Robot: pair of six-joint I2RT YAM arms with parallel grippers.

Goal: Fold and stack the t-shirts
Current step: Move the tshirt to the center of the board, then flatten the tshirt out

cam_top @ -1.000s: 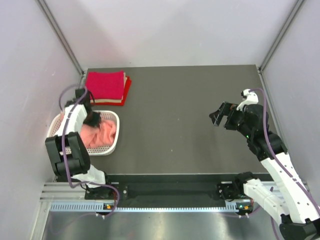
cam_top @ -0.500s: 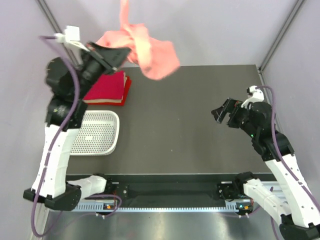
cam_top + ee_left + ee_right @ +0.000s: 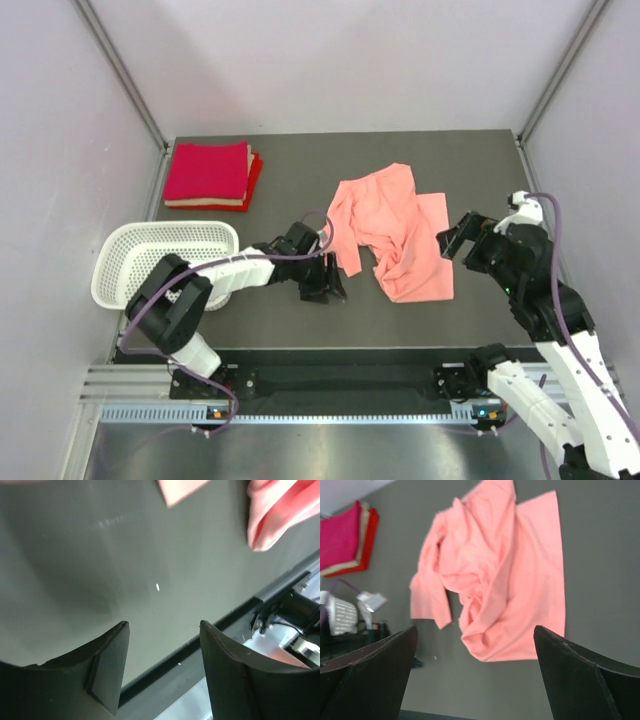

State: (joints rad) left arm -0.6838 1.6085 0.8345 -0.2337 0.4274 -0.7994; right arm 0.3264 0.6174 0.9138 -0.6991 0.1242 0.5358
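While the left hand (image 3: 162, 626) and right hand (image 3: 475, 629) both gape, the pink t-shirt (image 3: 395, 235) lies crumpled outside the white basket (image 3: 140, 250).

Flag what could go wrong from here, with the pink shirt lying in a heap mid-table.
The salmon-pink t-shirt lies bunched, layers overlapping at its middle; a pinch there may catch several layers, so the fold could come out crooked. The open left gripper sits low beside the shirt's near sleeve; a sideways sweep might drag the cloth.
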